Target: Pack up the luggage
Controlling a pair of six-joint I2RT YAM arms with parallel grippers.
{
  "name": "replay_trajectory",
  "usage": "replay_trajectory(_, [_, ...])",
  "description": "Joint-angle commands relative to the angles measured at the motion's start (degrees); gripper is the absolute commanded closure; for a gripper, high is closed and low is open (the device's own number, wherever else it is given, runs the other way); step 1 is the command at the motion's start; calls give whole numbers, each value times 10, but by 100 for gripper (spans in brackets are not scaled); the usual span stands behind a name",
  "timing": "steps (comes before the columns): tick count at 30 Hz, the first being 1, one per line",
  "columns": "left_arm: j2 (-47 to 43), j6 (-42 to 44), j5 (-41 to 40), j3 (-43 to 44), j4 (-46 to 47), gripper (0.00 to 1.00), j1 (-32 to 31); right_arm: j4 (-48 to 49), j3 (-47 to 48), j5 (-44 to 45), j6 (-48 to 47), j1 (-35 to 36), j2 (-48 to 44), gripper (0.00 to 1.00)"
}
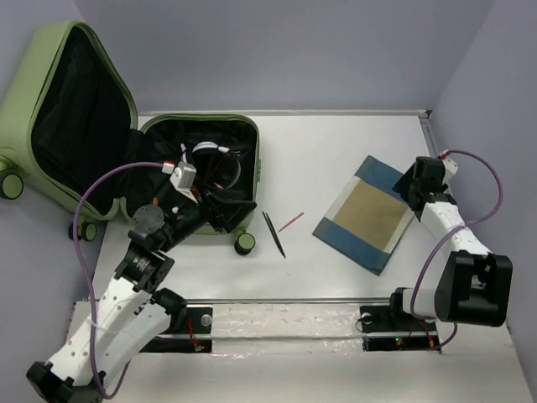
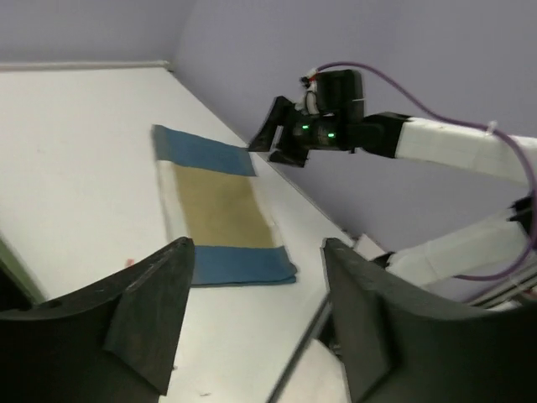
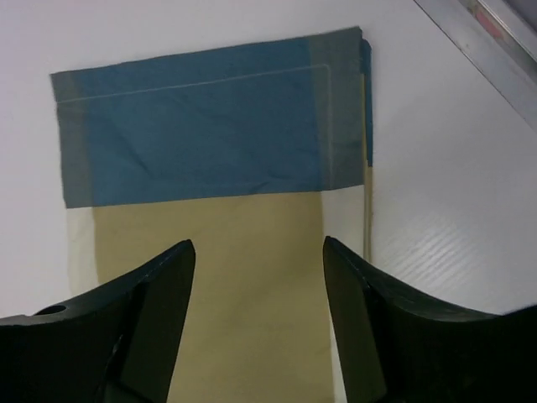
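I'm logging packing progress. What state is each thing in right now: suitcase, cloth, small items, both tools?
Suitcase: open, lid raised, cables in the lower half.
Cloth: folded, flat on the table, outside the suitcase.
Black stick: lying on the table, outside the suitcase.
Red stick: lying on the table beside the black one.
Left tool: open, empty.
Right tool: open, empty, over the cloth.

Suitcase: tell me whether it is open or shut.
Open. The suitcase has its two halves spread apart with the black lining exposed, and white cables lie in the half resting on the table.
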Motion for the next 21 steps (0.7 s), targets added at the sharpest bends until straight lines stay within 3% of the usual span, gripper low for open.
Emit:
replay_trajectory(1, [86, -37, -90, 12, 130, 37, -103, 77, -22, -19, 49, -71, 6, 21])
replay_trajectory(4, [218, -3, -173, 53, 131, 34, -199, 83, -1, -86, 60, -137, 70, 18])
replay_trajectory(6, [320, 20, -220, 89, 121, 26, -243, 83, 4, -99, 70, -158, 103, 18])
replay_trajectory(10, [486, 71, -298, 182, 46, 14, -266, 93, 11, -124, 74, -171, 149, 18])
replay_trajectory(16, [686, 122, -336, 319, -35, 14, -276, 94, 47, -173, 94, -176, 214, 29])
replay_trajectory(21, [773, 141, -331, 377, -60, 15, -284, 93, 71, -220, 99, -188, 259, 40])
